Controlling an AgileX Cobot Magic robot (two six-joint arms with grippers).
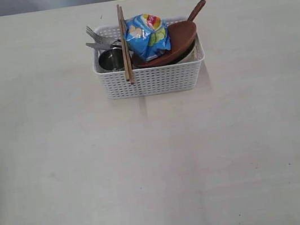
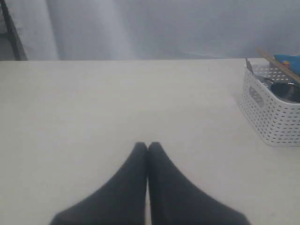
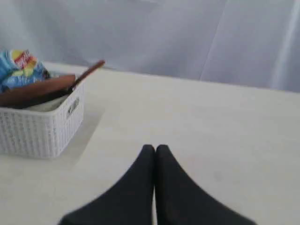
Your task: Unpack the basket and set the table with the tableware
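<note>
Basket (image 1: 151, 81) white, lattice-walled, packed with tableware (image 1: 178, 38); left claw (image 2: 147, 145), right claw (image 3: 155, 147) pressed together

The left gripper (image 2: 148, 145) hangs over the pale desk (image 2: 84, 108), its dark jaws pressed tip to tip. Ahead of the jaws and well off to one side stands the white basket (image 2: 272, 117), a steel cup (image 2: 287, 91) and chopsticks (image 2: 280, 66) showing inside, partly cut off.
</note>
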